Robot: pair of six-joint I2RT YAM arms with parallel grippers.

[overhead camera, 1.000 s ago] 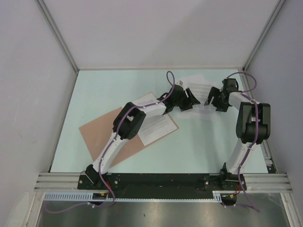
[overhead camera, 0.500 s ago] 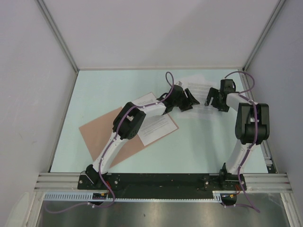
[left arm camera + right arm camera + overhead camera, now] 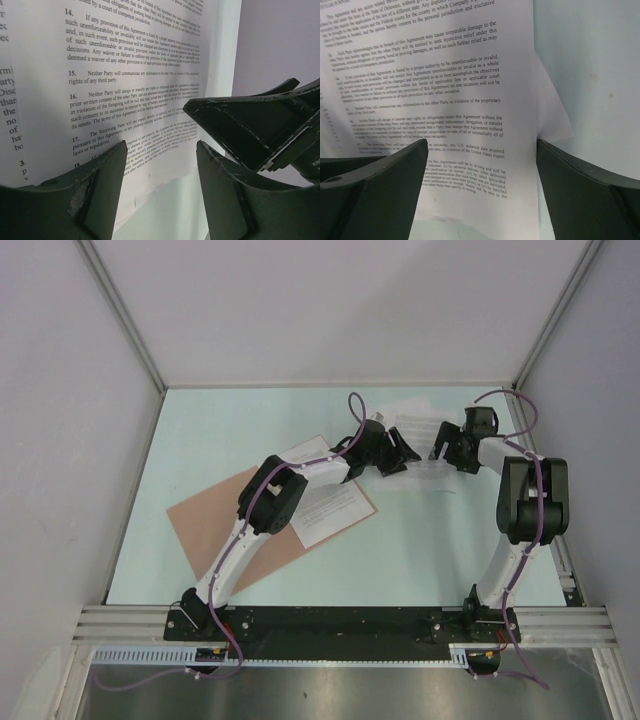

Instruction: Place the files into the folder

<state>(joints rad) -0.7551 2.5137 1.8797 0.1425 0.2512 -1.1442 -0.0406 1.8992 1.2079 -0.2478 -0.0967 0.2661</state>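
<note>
The salmon-brown folder (image 3: 205, 525) lies flat at the left, with one printed sheet (image 3: 330, 512) on its right end. More files (image 3: 412, 418) lie overlapped at the back right, under both grippers. My left gripper (image 3: 400, 452) hangs open over a printed sheet (image 3: 125, 75), near that sheet's lower corner, with nothing between its fingers (image 3: 100, 195). My right gripper (image 3: 446, 446) faces it from the right, open wide over the same stack (image 3: 470, 90), empty too. One of the right gripper's fingers (image 3: 250, 125) shows in the left wrist view, close by. A lower sheet's corner (image 3: 551, 117) sticks out.
The pale green table (image 3: 420, 550) is walled in by grey panels at the back and on both sides. Metal rails (image 3: 540, 620) run along the near edge by the arm bases. The left arm's upper part crosses above the folder.
The right gripper has moved left, closer to the left gripper above the sheets, and has opened a little wider. The left arm has barely shifted.
</note>
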